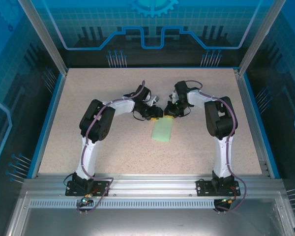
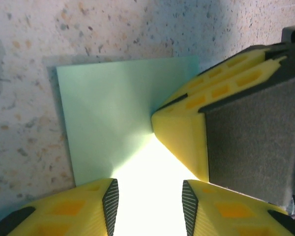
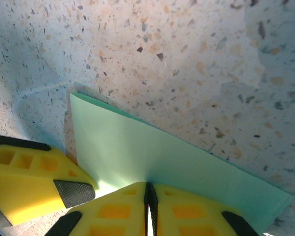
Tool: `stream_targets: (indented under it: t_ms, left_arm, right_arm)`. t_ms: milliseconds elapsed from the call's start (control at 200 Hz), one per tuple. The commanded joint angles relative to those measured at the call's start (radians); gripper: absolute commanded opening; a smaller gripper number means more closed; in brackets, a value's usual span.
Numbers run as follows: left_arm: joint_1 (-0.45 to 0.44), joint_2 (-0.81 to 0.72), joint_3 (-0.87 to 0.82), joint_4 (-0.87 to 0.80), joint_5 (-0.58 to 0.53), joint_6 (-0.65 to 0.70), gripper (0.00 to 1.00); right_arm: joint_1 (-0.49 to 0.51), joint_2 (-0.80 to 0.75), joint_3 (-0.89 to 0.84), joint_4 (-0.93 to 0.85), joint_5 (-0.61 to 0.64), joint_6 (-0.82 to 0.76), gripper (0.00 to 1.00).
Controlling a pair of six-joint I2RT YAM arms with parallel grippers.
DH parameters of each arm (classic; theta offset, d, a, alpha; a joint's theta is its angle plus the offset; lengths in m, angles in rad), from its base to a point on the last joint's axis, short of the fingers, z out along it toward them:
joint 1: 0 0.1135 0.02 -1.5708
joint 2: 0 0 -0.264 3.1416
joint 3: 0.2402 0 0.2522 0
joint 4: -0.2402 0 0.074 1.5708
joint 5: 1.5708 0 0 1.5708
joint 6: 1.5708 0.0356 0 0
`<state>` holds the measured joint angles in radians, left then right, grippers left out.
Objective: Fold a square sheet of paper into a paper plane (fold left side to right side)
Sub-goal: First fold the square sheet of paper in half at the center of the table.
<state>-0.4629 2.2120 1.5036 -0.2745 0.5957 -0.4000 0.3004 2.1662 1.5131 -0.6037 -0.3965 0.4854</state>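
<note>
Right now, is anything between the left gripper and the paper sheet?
Nothing visible. The left gripper is open, its jaws apart over the sheet of paper. The right gripper, shut and resting on the sheet, crowds in just ahead of the left fingers.

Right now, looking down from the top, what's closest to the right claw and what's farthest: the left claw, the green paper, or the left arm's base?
From the right claw:
1. Green paper: right under it, at the table's middle.
2. Left claw: close beside it, on its left.
3. Left arm's base: far off, at the near-left edge.
</note>
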Motion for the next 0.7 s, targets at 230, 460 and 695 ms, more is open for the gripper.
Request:
stream_targets:
  t_ms: [230,460,695]
  left_arm:
    - [-0.035,-0.078,-0.121,-0.068,-0.016,0.072,0.44]
    - [-0.050,-0.108,-0.184,-0.033,-0.002,0.069,0.44]
    - [-0.067,-0.161,-0.253,-0.005,0.001,0.066,0.45]
  right_arm:
    - [0.010,0.052,-0.001,-0.090,0.072,-0.005,0.13]
    - [0.011,0.053,0.001,-0.096,0.074,-0.007,0.13]
    - [0.011,0.055,0.000,-0.097,0.076,-0.007,0.13]
